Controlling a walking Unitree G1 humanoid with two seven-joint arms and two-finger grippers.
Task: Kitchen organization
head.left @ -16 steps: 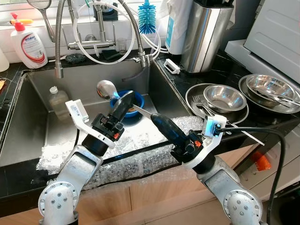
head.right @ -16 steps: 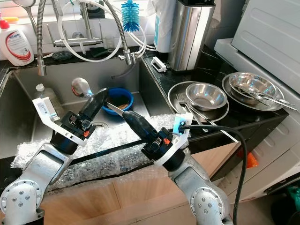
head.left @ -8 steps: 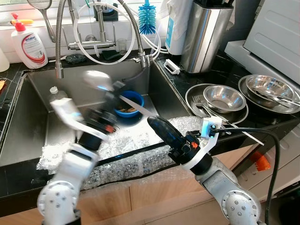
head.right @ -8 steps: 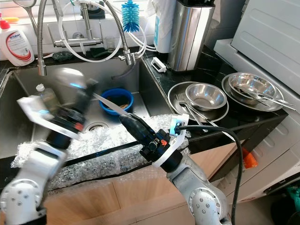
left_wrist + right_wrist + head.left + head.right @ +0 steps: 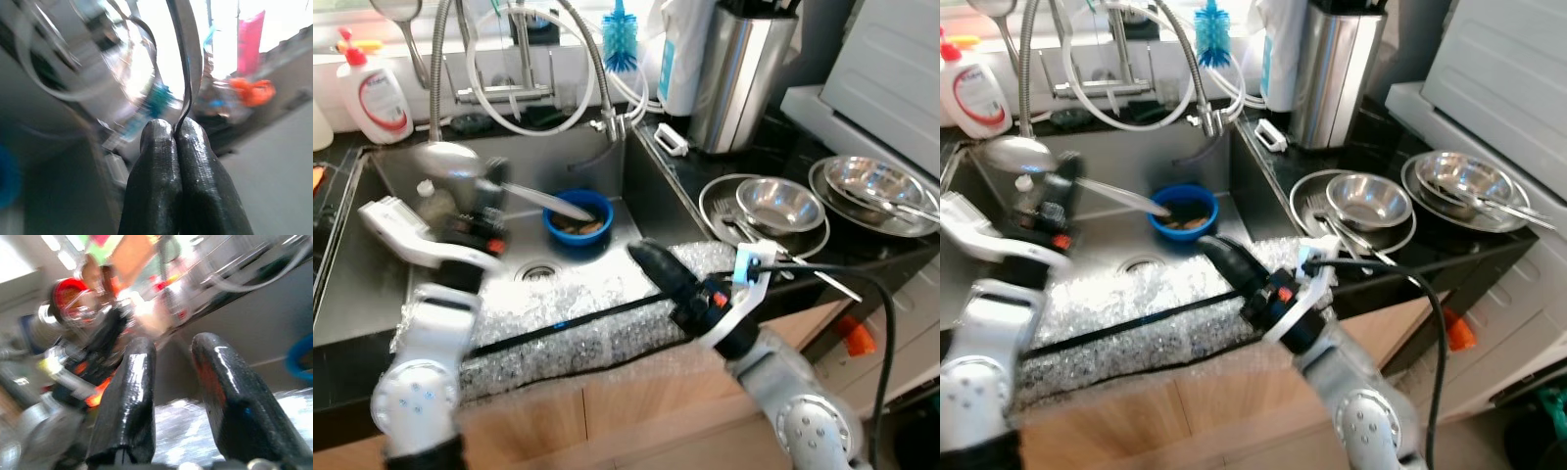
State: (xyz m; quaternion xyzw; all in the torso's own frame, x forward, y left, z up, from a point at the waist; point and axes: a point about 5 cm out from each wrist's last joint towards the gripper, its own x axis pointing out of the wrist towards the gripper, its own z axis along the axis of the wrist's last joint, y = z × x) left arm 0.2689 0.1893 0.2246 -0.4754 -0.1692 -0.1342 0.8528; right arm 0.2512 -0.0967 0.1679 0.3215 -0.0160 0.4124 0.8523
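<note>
The left claw (image 5: pixel 487 192) is over the sink (image 5: pixel 636 186), to the left of the blue bowl (image 5: pixel 578 216), and it is blurred in the head views. It is clenched on a metal ladle (image 5: pixel 450 160). In the left wrist view the two black fingers (image 5: pixel 159 161) press together on the thin curved handle of the ladle. The round scoop of the ladle stands above the claw, near the left wall of the sink, and the other end of its handle reaches toward the blue bowl.

The blue bowl sits on the sink floor, behind the drain, and has something brown inside. A sheet of bubble wrap (image 5: pixel 587 313) lies in front of the bowl, over the front edge of the sink. A small bottle (image 5: pixel 433 201) stands in the sink to the left of the bowl, just behind the left claw.

The right claw (image 5: pixel 651 262) is in front of the blue bowl and to its right, above the bubble wrap. Its fingers (image 5: pixel 128 382) are apart and grasp nothing.

On the dark counter (image 5: pixel 773 147) to the right of the sink, a steel bowl (image 5: pixel 781 204) rests on a steel plate (image 5: pixel 720 201) with some cutlery. Farther right there is another steel bowl (image 5: pixel 873 181). Behind the sink stand the faucet (image 5: pixel 438 88), a blue bottle brush (image 5: pixel 619 44) and a white soap bottle (image 5: pixel 374 83).
</note>
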